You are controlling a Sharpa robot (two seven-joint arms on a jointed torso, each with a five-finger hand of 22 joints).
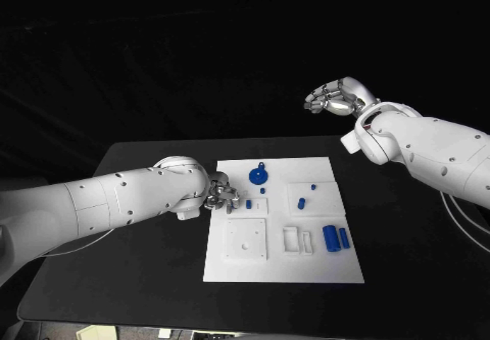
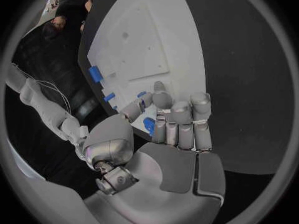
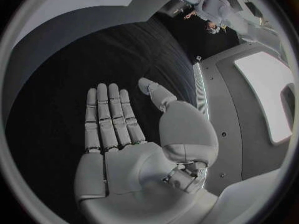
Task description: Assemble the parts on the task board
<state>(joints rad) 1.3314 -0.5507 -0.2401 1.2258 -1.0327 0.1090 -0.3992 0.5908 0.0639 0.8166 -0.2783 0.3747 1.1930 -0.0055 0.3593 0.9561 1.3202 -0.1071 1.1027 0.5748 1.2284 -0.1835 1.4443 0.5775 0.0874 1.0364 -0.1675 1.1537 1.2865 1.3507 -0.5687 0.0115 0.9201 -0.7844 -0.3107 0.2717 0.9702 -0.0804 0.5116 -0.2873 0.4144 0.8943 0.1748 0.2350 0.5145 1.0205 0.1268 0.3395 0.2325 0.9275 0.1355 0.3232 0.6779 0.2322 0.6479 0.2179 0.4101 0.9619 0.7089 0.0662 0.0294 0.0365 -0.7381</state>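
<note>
Left hand (image 1: 221, 195): at task board (image 1: 306, 269) left edge, fingers curled by small blue part (image 1: 248, 204); grip on it unclear.
Right hand (image 1: 337, 95): raised beyond table, partly open, holding nothing.

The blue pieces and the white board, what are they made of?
Blue pieces: probably plastic, going by the even solid colour and soft sheen. Task board: looks like matte white plastic, flat with crisp cut recesses, though painted material can't be ruled out.

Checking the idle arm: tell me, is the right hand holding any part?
No, the right hand is held partly open with its fingers loosely curled and nothing in its palm, raised away from the task board.
</note>
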